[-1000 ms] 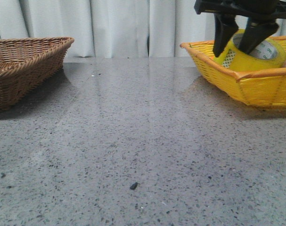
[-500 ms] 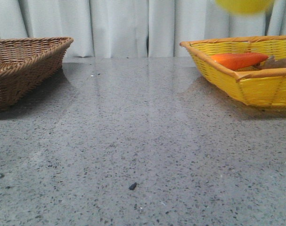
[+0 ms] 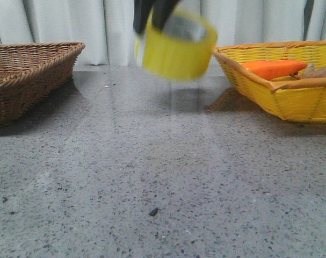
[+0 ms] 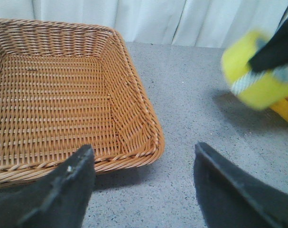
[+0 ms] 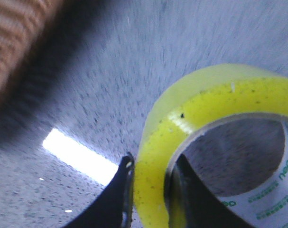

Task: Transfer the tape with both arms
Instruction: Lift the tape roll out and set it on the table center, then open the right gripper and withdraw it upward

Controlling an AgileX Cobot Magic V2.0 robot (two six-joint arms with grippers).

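The tape [image 3: 177,45], a second ago high above the yellow basket [image 3: 270,97] at right, now hangs blurred at top centre above the table, pinched by its wall in the right gripper [image 3: 152,16], nearing the left gripper [image 4: 144,183], jaws spread beside the empty brown basket [image 3: 28,75]; an orange object [image 3: 273,68] remains in the yellow one.

tape [image 3: 176,48]: glossy translucent yellow plastic | table [image 3: 152,161]: polished speckled grey stone | brown basket [image 3: 28,70]: woven wicker | yellow basket [image 3: 291,99]: woven | curtain [image 3: 98,27]: matt cloth
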